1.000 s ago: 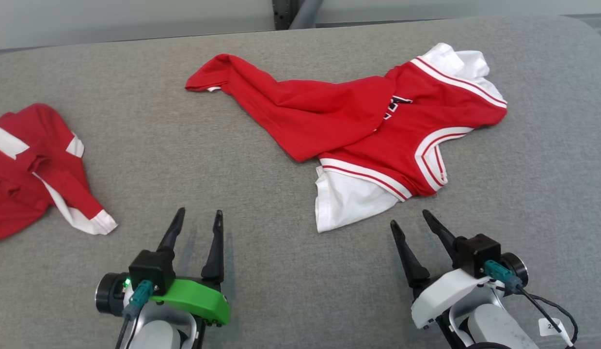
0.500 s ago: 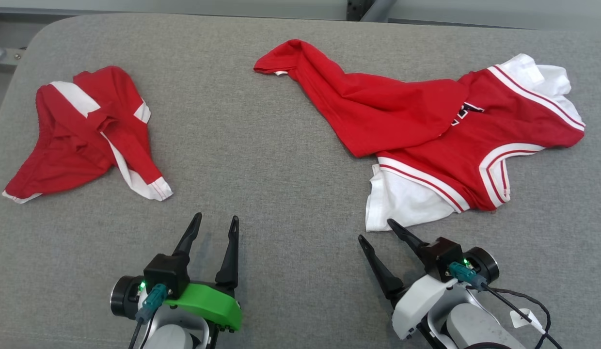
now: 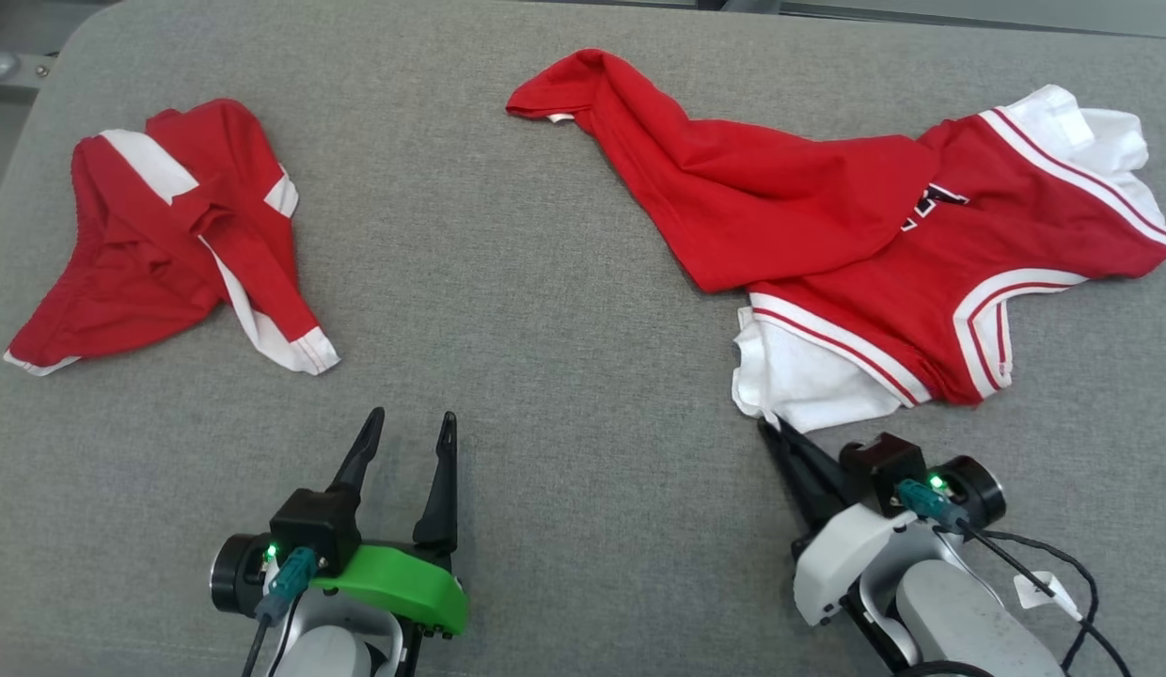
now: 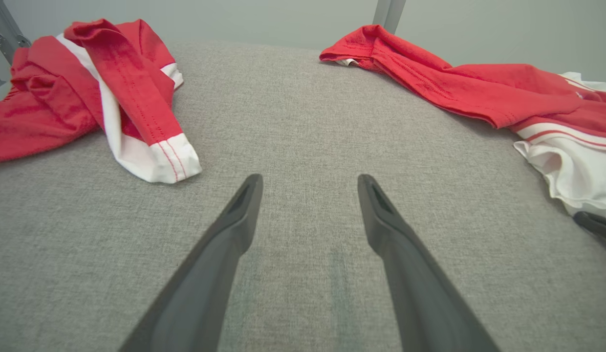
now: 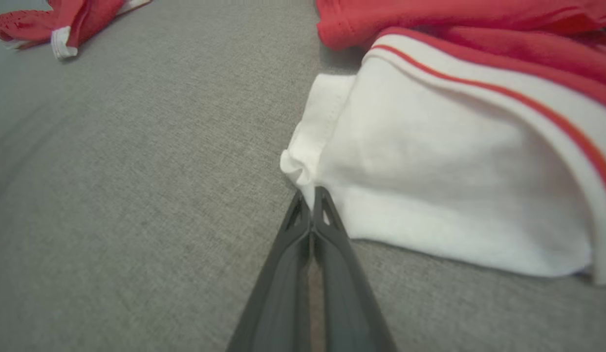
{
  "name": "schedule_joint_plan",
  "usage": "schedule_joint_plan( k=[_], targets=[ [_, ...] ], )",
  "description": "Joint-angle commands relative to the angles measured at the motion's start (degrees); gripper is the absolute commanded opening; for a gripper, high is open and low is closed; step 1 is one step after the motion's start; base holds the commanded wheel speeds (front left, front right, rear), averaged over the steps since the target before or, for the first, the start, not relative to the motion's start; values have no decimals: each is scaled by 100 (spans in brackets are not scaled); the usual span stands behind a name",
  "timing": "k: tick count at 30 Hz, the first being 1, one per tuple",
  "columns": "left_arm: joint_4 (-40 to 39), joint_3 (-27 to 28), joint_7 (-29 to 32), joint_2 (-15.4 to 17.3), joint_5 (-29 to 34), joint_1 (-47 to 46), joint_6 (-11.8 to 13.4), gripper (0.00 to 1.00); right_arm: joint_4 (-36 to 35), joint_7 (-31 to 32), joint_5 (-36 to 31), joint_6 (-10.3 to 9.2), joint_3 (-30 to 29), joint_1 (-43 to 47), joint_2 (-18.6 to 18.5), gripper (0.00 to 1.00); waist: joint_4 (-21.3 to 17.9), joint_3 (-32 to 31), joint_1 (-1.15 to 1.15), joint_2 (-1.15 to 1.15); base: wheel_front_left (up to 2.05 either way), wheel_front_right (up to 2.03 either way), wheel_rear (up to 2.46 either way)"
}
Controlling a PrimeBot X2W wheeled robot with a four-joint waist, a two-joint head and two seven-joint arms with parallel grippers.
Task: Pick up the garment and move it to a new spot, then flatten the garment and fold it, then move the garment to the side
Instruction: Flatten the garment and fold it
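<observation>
Crumpled red jersey [image 3: 856,235], white trim, lying flat, partly folded over

A broad lane of bare grey padded tabletop [image 3: 508,310] runs from 6 to 12 o'clock through the middle of the head view, free up to the far edge. At 10 o'clock the crumpled red-and-white shorts [image 3: 169,244] block the left side. Their white cuff lies nearest the left gripper [image 3: 412,414], whose spread fingers have bare surface ahead. From 12 round to 3 o'clock sprawls the red-and-white jersey [image 3: 827,216]. The right gripper [image 3: 766,425], pinched on the jersey's white near corner, has bare surface at its 9 o'clock and jersey folds at its 12 and 1.
</observation>
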Motion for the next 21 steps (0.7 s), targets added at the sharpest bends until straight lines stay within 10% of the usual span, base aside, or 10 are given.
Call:
schedule_joint_plan(
  k=[1,21],
  targets=[
    [9,18,3,9,-9,-46,-7,100,-93,32,13,-12,-91,164,-154,0,-158,-51,0,0,0,0,0],
    [130,-49,3,11,-73,89,-136,100,-3006,15,-261,-11,-1914,760,-1181,0,-1330,-575,0,0,0,0,0]
  ],
)
